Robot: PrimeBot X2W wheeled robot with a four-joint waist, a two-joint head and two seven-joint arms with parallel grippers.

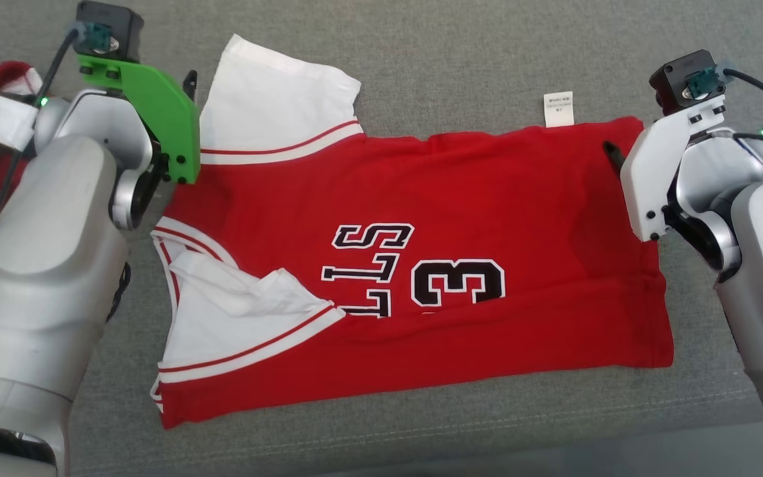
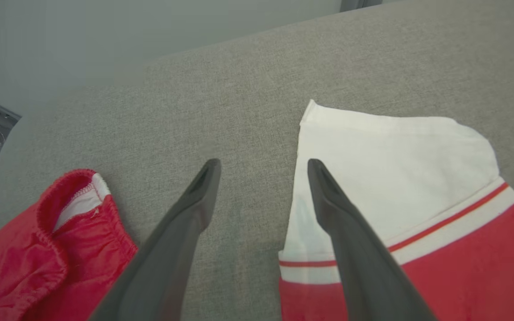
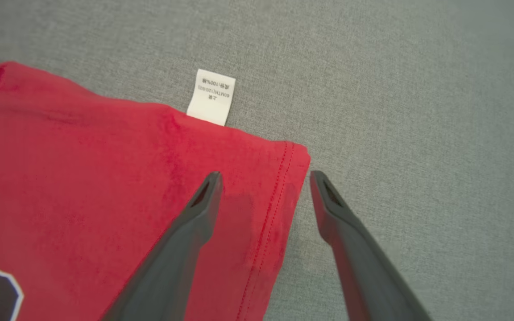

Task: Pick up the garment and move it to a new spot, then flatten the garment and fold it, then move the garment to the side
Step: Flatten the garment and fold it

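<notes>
Head view shows the red number 3 jersey point(image 1: 461, 199) lying partly folded on the grey fabric cushion point(image 1: 421, 53), near its front edge. Left fingers point(image 2: 190, 214) stand wide, straddling the white sleeve's point(image 2: 386, 156) edge. Right fingers point(image 3: 185, 232) stand wide and empty, straddling the hem.

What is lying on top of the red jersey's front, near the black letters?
A white sleeve lies folded over the jersey, covering part of the black lettering. The number 3 shows; the covered letters cannot be read.
</notes>
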